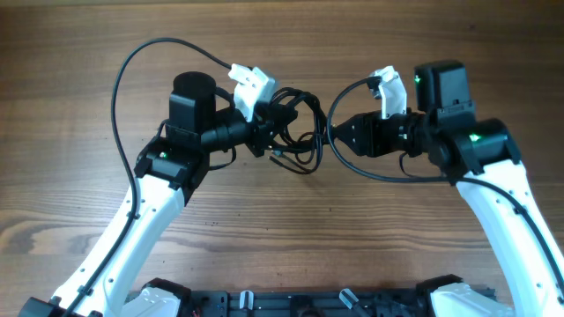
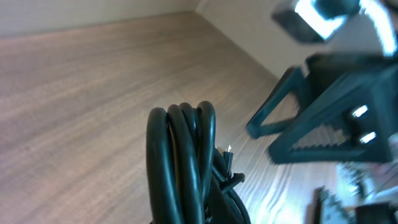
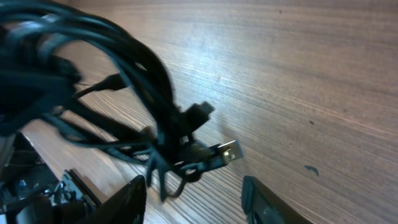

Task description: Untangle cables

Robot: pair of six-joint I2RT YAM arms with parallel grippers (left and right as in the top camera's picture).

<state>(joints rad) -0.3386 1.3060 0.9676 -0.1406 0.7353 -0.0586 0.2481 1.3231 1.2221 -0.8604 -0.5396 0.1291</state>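
Note:
A tangled bundle of black cables [image 1: 295, 123] hangs between my two grippers above the middle of the wooden table. My left gripper [image 1: 267, 139] is shut on the bundle's left side. In the left wrist view several thick loops [image 2: 183, 155] fill the jaws and hide the fingers. My right gripper [image 1: 337, 132] is open just right of the bundle. In the right wrist view its fingers [image 3: 196, 199] stand apart below the cables [image 3: 143, 81], and a silver USB plug [image 3: 229, 151] sticks out just ahead of them. The right gripper [image 2: 323, 118] also shows blurred in the left wrist view.
The wooden table [image 1: 79, 176] lies under everything. Each arm's own black lead loops beside it, one at the left [image 1: 119, 88] and one at the right [image 1: 388, 176]. A black base rail [image 1: 308, 304] runs along the near edge.

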